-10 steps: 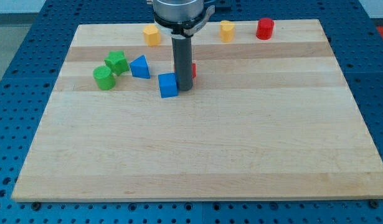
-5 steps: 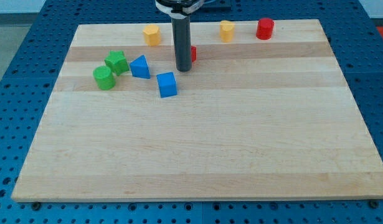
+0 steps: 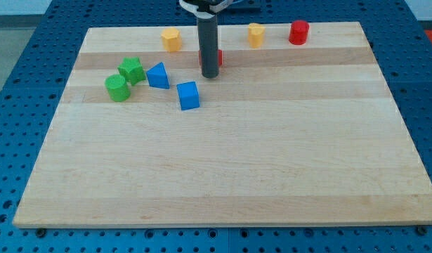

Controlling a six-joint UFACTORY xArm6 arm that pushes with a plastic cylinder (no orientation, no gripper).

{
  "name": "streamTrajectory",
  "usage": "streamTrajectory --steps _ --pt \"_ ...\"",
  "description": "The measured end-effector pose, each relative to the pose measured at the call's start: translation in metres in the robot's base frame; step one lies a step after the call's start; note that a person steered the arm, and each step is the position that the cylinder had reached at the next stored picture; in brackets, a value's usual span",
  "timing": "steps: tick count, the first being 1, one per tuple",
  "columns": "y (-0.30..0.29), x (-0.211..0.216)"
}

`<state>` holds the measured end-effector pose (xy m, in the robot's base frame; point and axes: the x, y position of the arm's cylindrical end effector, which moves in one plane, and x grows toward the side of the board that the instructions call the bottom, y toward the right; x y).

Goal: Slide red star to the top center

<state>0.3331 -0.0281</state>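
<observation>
The red star lies near the top centre of the wooden board, mostly hidden behind the dark rod; only thin red edges show either side of it. My tip rests on the board just below the star, touching or nearly touching it. The blue cube sits apart, below and left of the tip.
A blue triangular block and two green blocks lie at the left. Two yellow blocks and a red cylinder stand along the top edge.
My tip has moved toward the view's top, away from the blue cube, and the red star has slid up with it. The other blocks have not moved.
</observation>
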Motion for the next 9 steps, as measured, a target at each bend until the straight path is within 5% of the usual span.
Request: streamTrajectory --steps 9 --pt "-0.004 -0.046"
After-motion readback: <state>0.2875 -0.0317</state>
